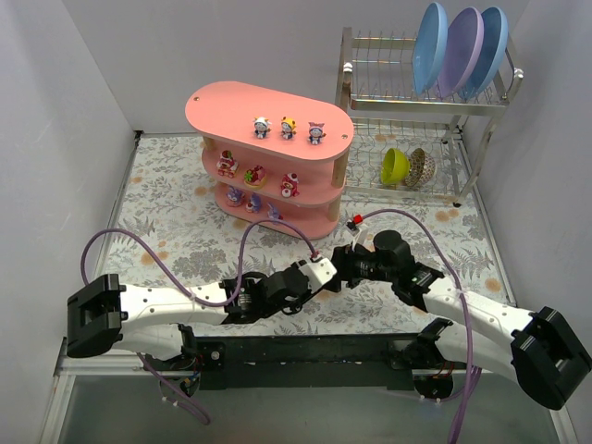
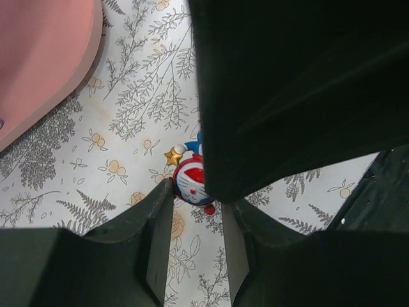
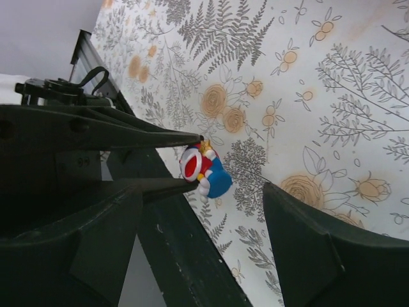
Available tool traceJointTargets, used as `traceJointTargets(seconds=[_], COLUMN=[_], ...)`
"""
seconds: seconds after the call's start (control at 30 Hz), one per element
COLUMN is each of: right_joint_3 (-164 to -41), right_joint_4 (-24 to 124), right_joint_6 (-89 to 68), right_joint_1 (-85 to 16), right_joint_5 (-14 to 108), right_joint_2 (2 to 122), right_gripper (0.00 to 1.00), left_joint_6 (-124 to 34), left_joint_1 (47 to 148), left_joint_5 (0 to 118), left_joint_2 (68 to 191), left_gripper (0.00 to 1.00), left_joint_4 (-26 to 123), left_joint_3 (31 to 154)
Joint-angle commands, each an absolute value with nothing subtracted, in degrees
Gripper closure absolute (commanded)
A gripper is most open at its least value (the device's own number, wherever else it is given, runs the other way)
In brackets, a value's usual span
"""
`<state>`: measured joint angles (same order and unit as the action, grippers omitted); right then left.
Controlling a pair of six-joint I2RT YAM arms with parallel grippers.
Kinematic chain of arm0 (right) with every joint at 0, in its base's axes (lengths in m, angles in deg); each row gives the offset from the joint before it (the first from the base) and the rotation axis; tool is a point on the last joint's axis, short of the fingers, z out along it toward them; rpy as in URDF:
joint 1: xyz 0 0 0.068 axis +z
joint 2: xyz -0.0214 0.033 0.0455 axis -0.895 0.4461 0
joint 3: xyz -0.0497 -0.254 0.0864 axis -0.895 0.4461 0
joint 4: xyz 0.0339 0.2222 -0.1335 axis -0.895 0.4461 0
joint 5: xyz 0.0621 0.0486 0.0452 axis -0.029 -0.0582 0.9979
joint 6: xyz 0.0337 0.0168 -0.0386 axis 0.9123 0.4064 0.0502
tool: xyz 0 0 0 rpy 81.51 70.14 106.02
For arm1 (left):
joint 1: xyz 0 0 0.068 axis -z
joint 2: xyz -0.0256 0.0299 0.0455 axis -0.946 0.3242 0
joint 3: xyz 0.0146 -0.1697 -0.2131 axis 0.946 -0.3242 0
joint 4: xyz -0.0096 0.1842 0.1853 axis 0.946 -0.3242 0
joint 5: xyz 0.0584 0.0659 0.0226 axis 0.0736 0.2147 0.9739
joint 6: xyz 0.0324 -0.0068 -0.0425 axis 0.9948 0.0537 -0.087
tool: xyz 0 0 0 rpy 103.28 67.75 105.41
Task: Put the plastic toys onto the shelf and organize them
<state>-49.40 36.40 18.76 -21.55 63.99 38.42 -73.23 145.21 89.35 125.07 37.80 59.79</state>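
- While both arms lean in toward the middle of the table, the left gripper (image 2: pixel 197 197) pinches a small figurine (image 2: pixel 190 179) between its fingertips, its jaws pressed onto the toy's head.
- That figurine has a red and white face, a blue body and a yellow star by its head. In the right wrist view it sits at the tips of the two thin fingers (image 3: pixel 166 139) that enter from the left, with the flowered table cover (image 3: pixel 319 96) behind it.
- The right gripper (image 3: pixel 203 192) is spread wide, one finger on each side of the figurine. It does not touch the toy.
- From above, the two grippers meet just in front of the pink shelf (image 1: pixel 222 106), near its right end. The held figurine is hidden there.
- The shelf's top tier carries three toys (image 1: pixel 289 127) in a row, and the middle tier three red and pink pieces (image 1: pixel 254 174). The bottom tier has a few purple pieces (image 1: pixel 237 196), partly hidden under the tier above.
- In the left wrist view a corner of the shelf shows at the upper left, apart from the figurine.
- To the right of the shelf stands a wire dish rack (image 1: pixel 350 92). Three plates (image 1: pixel 467 46) stand upright on its upper level, and a green bowl (image 1: pixel 395 166) lies beside a patterned bowl (image 1: pixel 421 168) below.
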Motion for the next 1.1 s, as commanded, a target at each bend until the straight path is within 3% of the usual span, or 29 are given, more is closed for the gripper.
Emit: traceJointTargets(seconds=[0.0, 0.43, 0.8, 0.83, 0.93, 0.97, 1.03, 1.07], right_joint_3=[-48.8, -46.4, -45.7, -45.6, -44.7, -44.5, -43.7, -43.2], right_joint_4=[28.9, 25.9, 23.6, 23.3, 21.5, 21.0, 20.0, 19.2], right_joint_6=[23.2, 26.3, 27.4, 27.3, 26.9, 26.7, 26.3, 26.0], right_joint_1=[-21.8, -22.4, -22.9, -22.9, -23.0, -23.0, -23.0, -23.0], right_joint_5=[67.4, 67.5, 68.5, 68.5, 68.4, 68.3, 67.1, 66.5], right_joint_2=[39.0, 40.8, 39.8, 39.7, 38.8, 38.5, 37.0, 36.3], right_gripper=[0.19, 0.36, 0.9, 0.97, 0.99, 0.99, 0.99, 0.99], left_joint_6=[-70.1, -69.4, -70.2, -70.7, -74.2, -75.5, -81.7, -84.1], left_joint_1=[146.6, 147.6, 147.7, 147.6, 147.7, 147.7, 147.6, 147.6], left_joint_5=[90.8, 92.4, 93.8, 94.0, 96.1, 97.9, 100.5, 101.6], left_joint_2=[125.1, 123.4, 123.0, 122.9, 122.1, 121.9, 120.1, 119.5], left_gripper=[0.88, 0.88, 0.88, 0.85, 0.69, 0.56, 0.4, 0.21], left_joint_4=[42.0, 45.1, 46.3, 46.3, 46.3, 46.3, 45.8, 45.4], left_joint_3=[61.9, 60.8, 59.7, 59.5, 58.9, 58.6, 58.4, 58.3])
